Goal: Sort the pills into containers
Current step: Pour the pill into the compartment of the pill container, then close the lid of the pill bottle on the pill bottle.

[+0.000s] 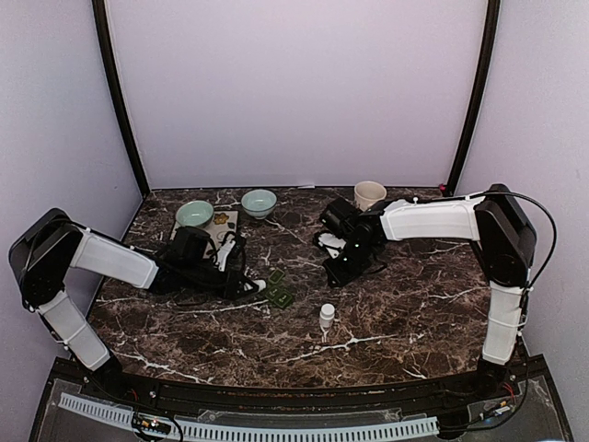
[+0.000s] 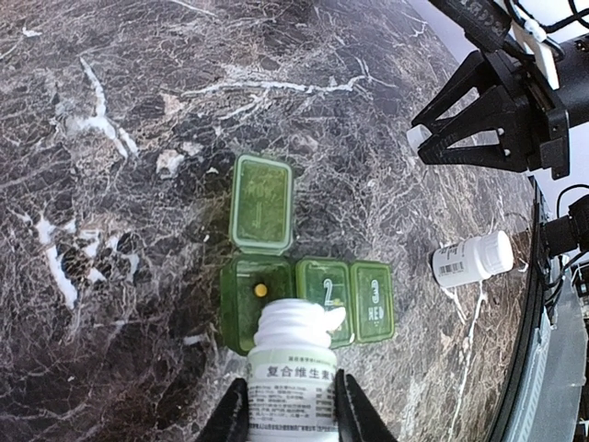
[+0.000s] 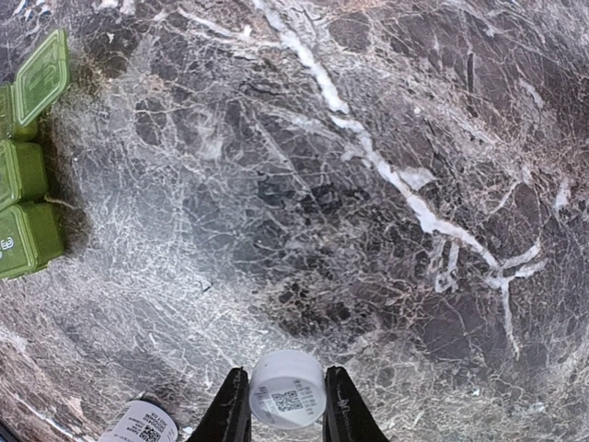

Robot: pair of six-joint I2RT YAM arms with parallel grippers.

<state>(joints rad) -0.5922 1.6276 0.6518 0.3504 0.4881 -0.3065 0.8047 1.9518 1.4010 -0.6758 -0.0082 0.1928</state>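
Green plastic box (image 1: pixel 281 291) — mid-table, toward the near edge, just off the left gripper (image 1: pixel 252 284). Judged light, stiff and slick. It would likely skid on the marble table (image 1: pixel 414 304) if nudged, so pour from above without contact. If it must be moved, grip across the short sides. The right gripper (image 1: pixel 342 267) hangs past centre, well apart from the box. A second bottle (image 1: pixel 327 316) stands nearer the front edge. Only the left jaw state can be read from up here.

Left wrist: the jaws pinch a white bottle (image 2: pixel 293 368) by its label band, open mouth tipped over the box. The first cell is open with its lid (image 2: pixel 263 203) folded back and one yellow pill (image 2: pixel 260 289) inside. Cells 2 and 3 are closed. The pill is tiny and would probably bounce or roll.

Right wrist: the jaws pinch a white cap (image 3: pixel 287 389) by its sides — not discernible from above. The box shows only at this view's left edge, and the pill is out of sight.
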